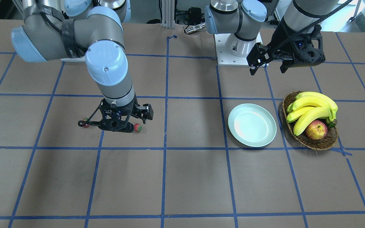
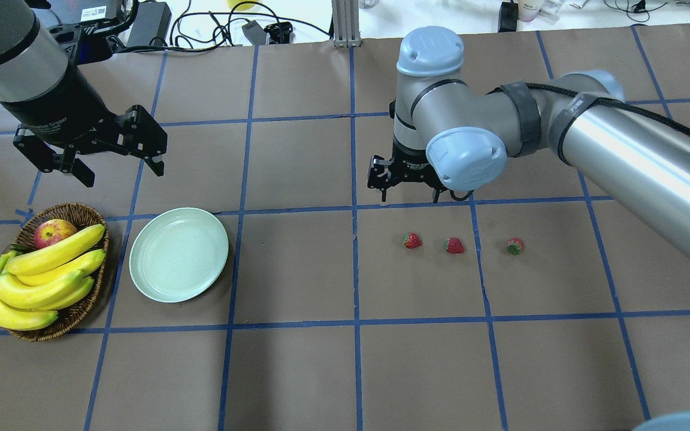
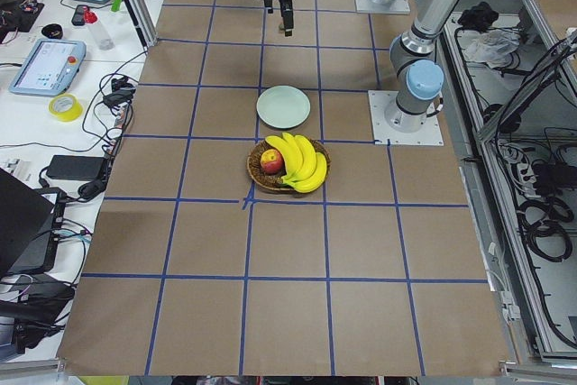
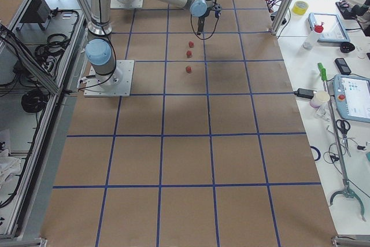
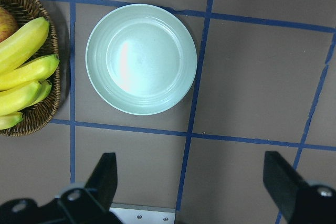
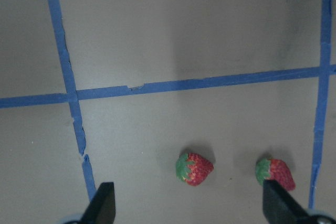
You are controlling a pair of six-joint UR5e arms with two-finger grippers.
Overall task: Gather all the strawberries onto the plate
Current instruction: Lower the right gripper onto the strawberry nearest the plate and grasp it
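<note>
Three small red strawberries lie in a row on the brown table: one (image 2: pixel 412 240), a second (image 2: pixel 454 245) and a third (image 2: pixel 515 246). My right gripper (image 2: pixel 411 196) hangs open above the table close to the row, holding nothing. Its wrist view shows two strawberries (image 6: pixel 194 168) (image 6: pixel 275 173) low in the picture, between the open fingertips (image 6: pixel 102 203). In the front view the gripper hides the middle berry. The pale mint plate (image 2: pixel 178 254) sits empty on the left side. My left gripper (image 2: pixel 122 170) hovers open beyond it, and the plate (image 5: pixel 140 59) shows in its wrist view.
A brown wicker basket (image 2: pixel 81 212) with bananas (image 2: pixel 39 269) and a red-yellow apple (image 2: pixel 53 231) stands just left of the plate. Blue tape lines grid the table. Cables and gear lie along the far edge.
</note>
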